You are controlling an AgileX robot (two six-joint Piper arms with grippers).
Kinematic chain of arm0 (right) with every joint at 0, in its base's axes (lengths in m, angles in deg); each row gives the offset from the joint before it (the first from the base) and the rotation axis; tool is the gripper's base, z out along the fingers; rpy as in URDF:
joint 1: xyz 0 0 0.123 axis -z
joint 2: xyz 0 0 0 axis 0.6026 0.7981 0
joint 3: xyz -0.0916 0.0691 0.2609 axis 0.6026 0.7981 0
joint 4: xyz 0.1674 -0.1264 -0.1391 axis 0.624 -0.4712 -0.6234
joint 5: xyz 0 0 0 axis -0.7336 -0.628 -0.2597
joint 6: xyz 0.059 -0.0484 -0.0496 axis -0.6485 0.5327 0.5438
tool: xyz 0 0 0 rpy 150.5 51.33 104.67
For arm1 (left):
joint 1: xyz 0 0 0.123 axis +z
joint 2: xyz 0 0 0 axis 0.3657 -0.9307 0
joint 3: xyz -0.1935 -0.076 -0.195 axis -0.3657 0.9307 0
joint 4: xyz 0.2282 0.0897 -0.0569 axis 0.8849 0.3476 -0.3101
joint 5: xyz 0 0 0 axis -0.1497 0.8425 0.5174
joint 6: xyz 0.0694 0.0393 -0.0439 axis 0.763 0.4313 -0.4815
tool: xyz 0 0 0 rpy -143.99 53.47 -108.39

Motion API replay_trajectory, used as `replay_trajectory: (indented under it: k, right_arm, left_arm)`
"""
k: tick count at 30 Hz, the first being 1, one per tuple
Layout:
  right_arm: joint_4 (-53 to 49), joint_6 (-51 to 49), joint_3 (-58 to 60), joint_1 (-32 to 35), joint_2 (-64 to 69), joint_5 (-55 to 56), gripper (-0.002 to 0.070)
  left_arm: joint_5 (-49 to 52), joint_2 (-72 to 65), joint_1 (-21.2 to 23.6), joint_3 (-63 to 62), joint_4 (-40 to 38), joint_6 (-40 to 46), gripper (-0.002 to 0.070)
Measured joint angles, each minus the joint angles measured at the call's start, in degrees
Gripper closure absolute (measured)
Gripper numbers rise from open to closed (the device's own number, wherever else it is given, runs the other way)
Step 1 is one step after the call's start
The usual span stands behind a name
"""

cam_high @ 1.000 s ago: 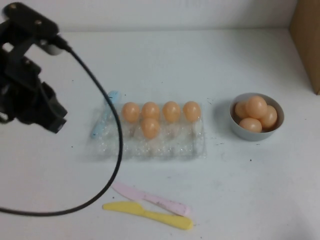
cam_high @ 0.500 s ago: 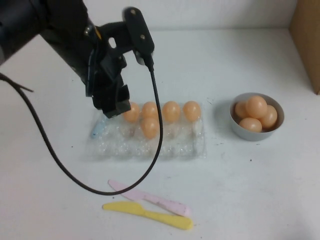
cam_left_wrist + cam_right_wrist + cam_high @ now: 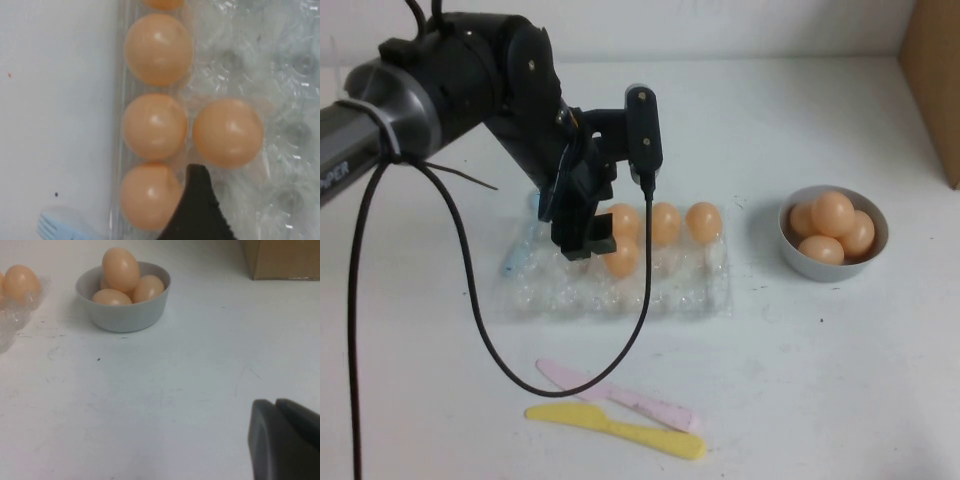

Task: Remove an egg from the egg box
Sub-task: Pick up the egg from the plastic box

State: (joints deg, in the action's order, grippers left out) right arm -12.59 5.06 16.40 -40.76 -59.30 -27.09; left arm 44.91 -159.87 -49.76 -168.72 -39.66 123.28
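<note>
The clear plastic egg box (image 3: 670, 285) lies mid-table with orange-tan eggs in its far row and one egg (image 3: 620, 258) in the row nearer me. My left gripper (image 3: 588, 238) hangs over the box's left end and hides the leftmost egg in the high view. In the left wrist view one black finger (image 3: 197, 205) points down between the end egg (image 3: 149, 195) and the single second-row egg (image 3: 227, 132), touching neither; the gripper looks open and empty. My right gripper (image 3: 282, 440) is shut and empty, low over bare table, right of the bowl.
A grey bowl (image 3: 798, 258) with several eggs stands right of the box; it also shows in the right wrist view (image 3: 125, 317). A pink knife (image 3: 620, 397) and a yellow knife (image 3: 620, 430) lie in front. A pale blue utensil (image 3: 513, 262) lies at the box's left. A cardboard box (image 3: 935, 80) stands far right.
My left arm has swung in from the table's left edge to above the left end of the egg box. The eggs and the box have not moved.
</note>
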Motion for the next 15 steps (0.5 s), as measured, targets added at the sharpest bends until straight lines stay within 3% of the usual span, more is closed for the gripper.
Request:
replay_trajectory:
  k: [15]
  right_arm:
    - [0.0, 0.0, 0.0, 0.0, 0.0, 0.0, 0.0694]
  left_arm:
    - [-3.4, -6.0, 0.0, -0.1, -4.9, 4.6, 0.0202]
